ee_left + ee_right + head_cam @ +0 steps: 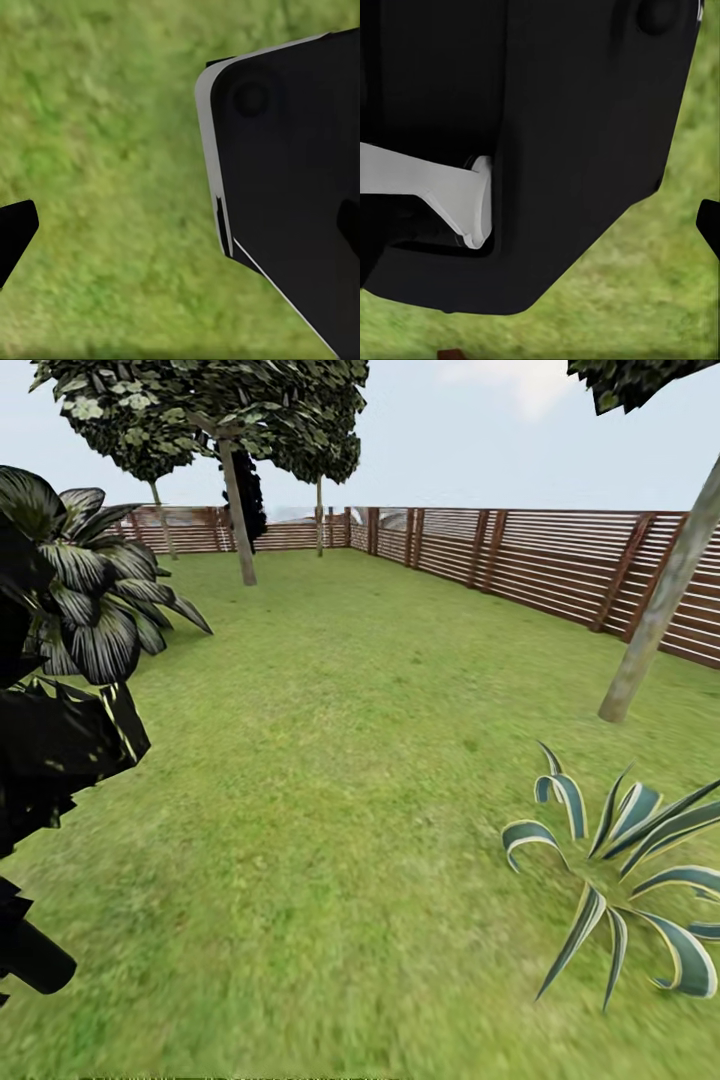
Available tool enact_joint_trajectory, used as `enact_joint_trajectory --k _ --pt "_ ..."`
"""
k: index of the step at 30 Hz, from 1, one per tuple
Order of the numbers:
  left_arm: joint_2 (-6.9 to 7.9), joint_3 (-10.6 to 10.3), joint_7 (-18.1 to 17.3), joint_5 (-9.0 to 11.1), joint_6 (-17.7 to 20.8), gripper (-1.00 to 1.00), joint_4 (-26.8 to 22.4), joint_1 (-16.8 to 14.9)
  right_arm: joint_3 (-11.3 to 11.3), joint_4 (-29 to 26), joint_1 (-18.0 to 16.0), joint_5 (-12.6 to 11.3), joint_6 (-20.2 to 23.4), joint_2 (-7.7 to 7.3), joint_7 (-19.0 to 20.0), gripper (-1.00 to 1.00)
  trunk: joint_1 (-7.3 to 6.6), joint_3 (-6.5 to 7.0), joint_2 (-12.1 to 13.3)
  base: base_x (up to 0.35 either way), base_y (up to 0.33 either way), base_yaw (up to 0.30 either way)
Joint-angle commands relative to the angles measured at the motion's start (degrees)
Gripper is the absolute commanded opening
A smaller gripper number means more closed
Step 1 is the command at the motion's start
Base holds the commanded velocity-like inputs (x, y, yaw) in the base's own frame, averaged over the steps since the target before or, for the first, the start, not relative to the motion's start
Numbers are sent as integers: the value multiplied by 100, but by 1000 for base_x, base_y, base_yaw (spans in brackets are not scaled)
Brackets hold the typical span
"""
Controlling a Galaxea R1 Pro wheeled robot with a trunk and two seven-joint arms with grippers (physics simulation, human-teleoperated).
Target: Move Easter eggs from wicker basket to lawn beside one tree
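The lawn (340, 780) spreads ahead, mottled green, inside the garden's brown slatted fence (560, 560). A tree (655, 620) with a thick pale grey-brown trunk leans at the right; a second thick-trunked tree (240, 520) stands far back. The Easter eggs and the wicker basket are out of view. In the left wrist view my left gripper (180, 232) hangs open over grass (112, 150), one black fingertip (13, 236) at the edge. My right gripper (540, 232) looks open too, a fingertip (709, 225) at the picture's edge, nothing held.
A dark broad-leaved plant (90, 600) crowds the left side. A striped spiky plant (620, 880) sits low at the right. Thin-trunked trees (320, 510) and a dark bushy tree (252, 495) stand by the far fence. Black robot body panels (292, 187) (547, 112) block much of both wrist views.
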Motion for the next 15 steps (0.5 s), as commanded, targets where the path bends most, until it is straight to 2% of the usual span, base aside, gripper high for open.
enact_joint_trajectory --k 1,15 --pt "1 -28 8 -2 -19 100 5 -4 33 -8 2 -2 -9 -1 -4 100 1 -14 -7 0 0 164" --pt "1 -28 7 -2 -19 100 5 -4 40 -23 2 -6 -9 2 -4 100 1 -105 -7 27 0 195"
